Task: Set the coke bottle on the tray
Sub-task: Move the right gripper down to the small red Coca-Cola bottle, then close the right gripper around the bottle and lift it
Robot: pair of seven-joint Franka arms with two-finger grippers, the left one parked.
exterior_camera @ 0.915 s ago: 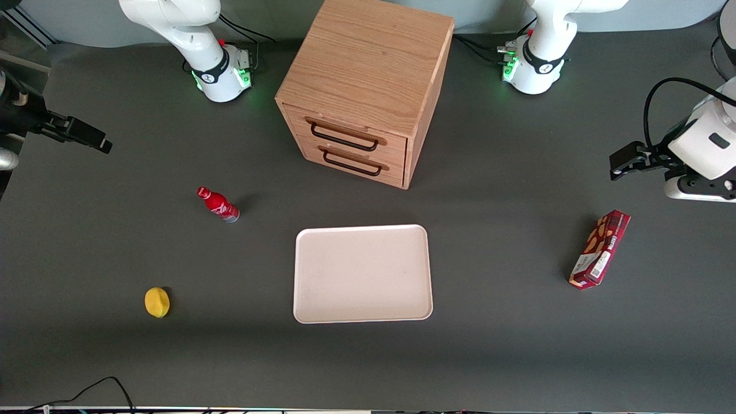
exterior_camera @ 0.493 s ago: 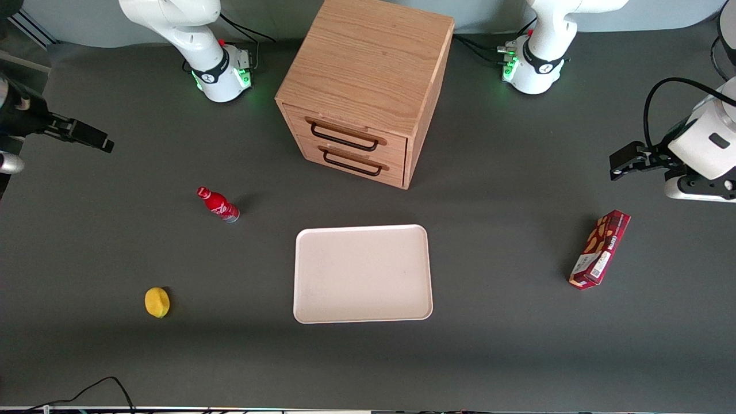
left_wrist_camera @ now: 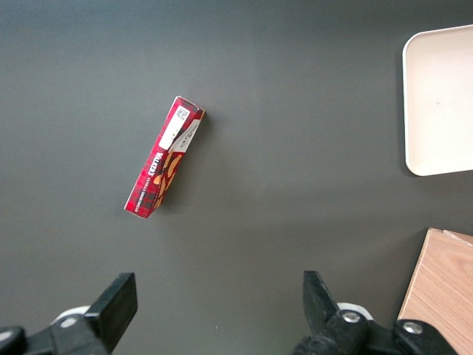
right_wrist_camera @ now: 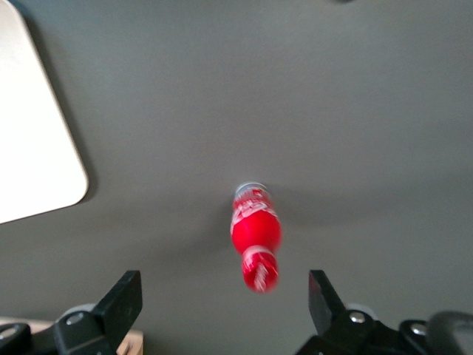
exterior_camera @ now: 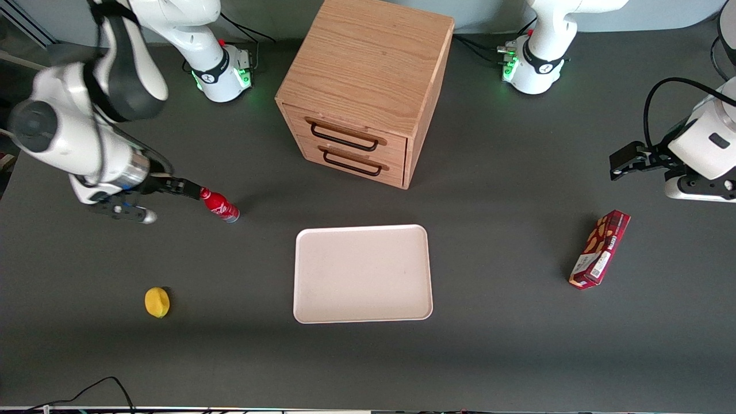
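Right wrist view: the gripper (right_wrist_camera: pixel 225 307) is seen with its fingers (right_wrist_camera: pixel 124 299) spread wide, nothing held or touched between them. The bottle (right_wrist_camera: pixel 254 235) stands upright on the table (right_wrist_camera: pixel 295 96) under the gap, its long axis vertical and its cap pointing up toward the camera, silvery base on the surface. In the front view the gripper (exterior_camera: pixel 187 188) is placed just beside the cap of the bottle (exterior_camera: pixel 218 205). The tray (exterior_camera: pixel 362 272) lies flat, well apart from the bottle, nearer the camera and toward the parked arm's end.
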